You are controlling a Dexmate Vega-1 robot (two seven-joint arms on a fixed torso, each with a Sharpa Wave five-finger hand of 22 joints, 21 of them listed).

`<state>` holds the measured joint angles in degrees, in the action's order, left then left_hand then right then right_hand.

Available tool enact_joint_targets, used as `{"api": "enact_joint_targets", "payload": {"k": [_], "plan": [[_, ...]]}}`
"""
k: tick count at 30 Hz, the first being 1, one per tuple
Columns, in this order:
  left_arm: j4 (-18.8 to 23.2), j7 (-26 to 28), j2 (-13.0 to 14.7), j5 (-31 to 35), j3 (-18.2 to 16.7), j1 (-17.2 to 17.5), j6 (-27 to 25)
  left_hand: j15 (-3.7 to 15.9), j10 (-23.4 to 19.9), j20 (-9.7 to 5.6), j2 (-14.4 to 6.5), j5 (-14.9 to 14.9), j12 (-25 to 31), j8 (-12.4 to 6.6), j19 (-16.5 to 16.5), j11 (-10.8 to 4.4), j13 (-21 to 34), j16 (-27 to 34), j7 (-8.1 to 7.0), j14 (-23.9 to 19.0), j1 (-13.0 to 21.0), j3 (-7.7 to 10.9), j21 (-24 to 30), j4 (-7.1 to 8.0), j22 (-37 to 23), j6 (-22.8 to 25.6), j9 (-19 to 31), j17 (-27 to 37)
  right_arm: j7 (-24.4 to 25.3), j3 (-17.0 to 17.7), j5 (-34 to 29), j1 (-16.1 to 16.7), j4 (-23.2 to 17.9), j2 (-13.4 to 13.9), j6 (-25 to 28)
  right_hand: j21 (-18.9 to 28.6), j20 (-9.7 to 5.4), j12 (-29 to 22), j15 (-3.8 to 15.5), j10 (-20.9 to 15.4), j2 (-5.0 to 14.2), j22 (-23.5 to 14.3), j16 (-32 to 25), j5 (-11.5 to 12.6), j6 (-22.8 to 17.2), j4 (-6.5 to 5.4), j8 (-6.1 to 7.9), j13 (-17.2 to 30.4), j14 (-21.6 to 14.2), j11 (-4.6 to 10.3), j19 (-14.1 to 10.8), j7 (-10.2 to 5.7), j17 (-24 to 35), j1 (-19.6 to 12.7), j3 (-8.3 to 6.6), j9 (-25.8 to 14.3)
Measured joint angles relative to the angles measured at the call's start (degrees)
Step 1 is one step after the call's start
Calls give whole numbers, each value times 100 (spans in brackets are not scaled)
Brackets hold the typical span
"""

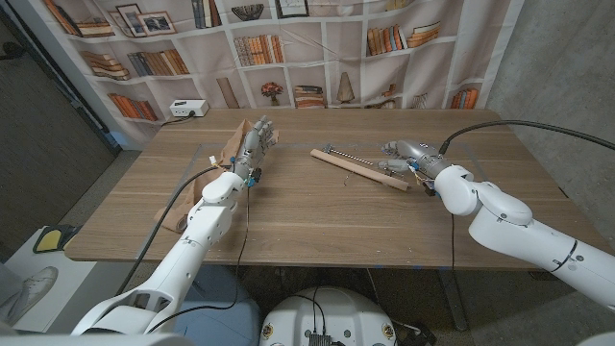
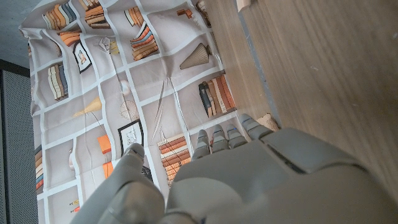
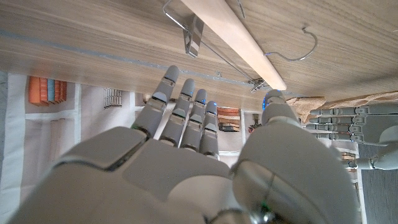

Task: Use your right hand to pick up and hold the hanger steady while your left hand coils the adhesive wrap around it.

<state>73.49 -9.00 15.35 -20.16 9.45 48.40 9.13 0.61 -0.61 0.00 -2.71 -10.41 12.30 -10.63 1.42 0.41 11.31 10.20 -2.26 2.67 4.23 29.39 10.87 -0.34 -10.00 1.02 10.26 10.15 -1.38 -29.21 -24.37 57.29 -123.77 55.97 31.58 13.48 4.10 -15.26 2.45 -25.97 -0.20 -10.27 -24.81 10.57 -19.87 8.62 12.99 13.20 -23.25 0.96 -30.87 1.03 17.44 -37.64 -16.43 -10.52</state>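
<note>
A wooden hanger (image 1: 360, 167) with a metal hook and clips lies on the table right of the middle; its bar (image 3: 231, 36) and hook (image 3: 300, 47) show close in the right wrist view. My right hand (image 1: 408, 157) is at the hanger's right end, fingers (image 3: 186, 115) partly bent, holding nothing. The tan adhesive wrap (image 1: 232, 144) lies on the table at the back left, also seen as wrap (image 3: 345, 102). My left hand (image 1: 255, 144) stands beside it with fingers (image 2: 224, 138) extended, not closed on it. A tan edge of the wrap (image 2: 268, 121) peeks past those fingertips.
A white power strip (image 1: 187, 109) sits at the table's back left edge. A tan strip (image 1: 176, 217) lies by my left forearm. A black cable (image 1: 500, 123) arcs over the right side. A bookshelf-print backdrop (image 1: 317, 48) hangs behind the table.
</note>
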Motion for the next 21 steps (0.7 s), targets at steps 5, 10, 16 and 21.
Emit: {"api": "enact_joint_targets", "payload": {"k": [5,10,16,21], "plan": [[0,0,-1,6,1,0,-9,0,-21,0,0,0,0,0,0,21,0,0,0,0,0,-7,0,-7,0,0,0,0,-43,-45,-55,-9,-1,1,55,0,0,0,0,-20,0,0,0,0,0,15,0,0,0,19,0,0,0,0,15,0],[9,5,-3,9,2,0,-14,0,-21,0,0,0,0,0,0,21,0,0,0,0,0,-7,0,-7,0,0,0,0,-83,-101,-119,-39,0,0,104,0,0,0,0,-20,7,0,0,0,0,15,0,0,0,20,0,0,26,-53,15,0],[26,22,-4,11,-2,15,-20,0,-21,0,0,0,0,0,0,21,0,0,0,0,0,-7,0,-7,0,0,0,0,-135,-159,-200,-72,19,-14,156,0,0,0,0,-19,8,0,0,0,0,15,0,0,-1,19,0,0,26,-53,15,0],[30,36,-5,12,-7,27,-20,0,-21,0,0,0,0,0,0,21,0,0,0,0,0,-7,0,-7,0,0,0,0,-175,-205,-262,-98,35,-31,191,0,0,0,0,-19,8,0,0,0,0,15,0,0,-1,19,0,0,26,-53,15,0]]}}
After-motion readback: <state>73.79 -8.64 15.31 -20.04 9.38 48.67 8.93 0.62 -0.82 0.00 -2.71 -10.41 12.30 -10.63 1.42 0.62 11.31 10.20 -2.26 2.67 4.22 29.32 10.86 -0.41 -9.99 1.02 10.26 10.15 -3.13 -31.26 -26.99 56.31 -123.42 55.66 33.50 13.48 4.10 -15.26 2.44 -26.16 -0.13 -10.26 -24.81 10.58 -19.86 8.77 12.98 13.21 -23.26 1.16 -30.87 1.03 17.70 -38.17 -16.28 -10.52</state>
